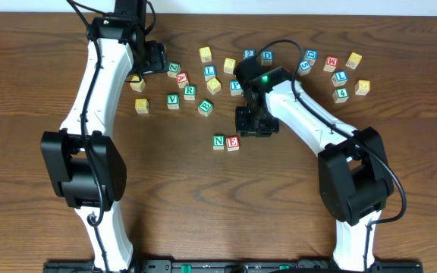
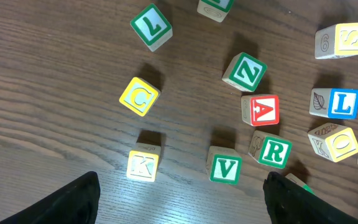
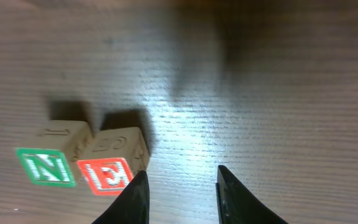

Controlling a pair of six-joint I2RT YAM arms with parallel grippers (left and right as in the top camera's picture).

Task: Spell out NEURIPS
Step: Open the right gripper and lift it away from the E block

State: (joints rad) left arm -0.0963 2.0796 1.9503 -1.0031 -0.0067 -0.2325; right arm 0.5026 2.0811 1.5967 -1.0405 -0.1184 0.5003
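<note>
The right gripper (image 3: 181, 173) hangs low over the table (image 1: 203, 205). Its jaws are narrowly parted with only bare wood between them, so it holds no cube. Just beside it, at about eight o'clock in the overhead view, sits the start of the word. The green N cube (image 3: 45, 167) and the red E cube (image 3: 104, 175) lie side by side in reading order, touching or very nearly so. From the wrist camera the E lies at the gripper's nine o'clock, close to one finger but apart from it. By my reckoning two letters of seven are in place and five are left to set down. The next slot, for U, would be the bare wood at the E's three o'clock, near the gripper.

Farther out, at eleven o'clock from the pair, the green R cube (image 1: 190, 92) waits in the loose scatter beside a green V cube (image 1: 173, 99). At twelve o'clock a blue-lettered cube (image 1: 236, 86) looks like a P, though it is too small to be sure. Beyond these, a yellow S cube (image 2: 347, 38) lies toward the far side of the cluster. U and I cannot be picked out among the far cubes. The left gripper (image 2: 180, 186), jaws wide and empty, hovers over that left-hand cluster.
</note>
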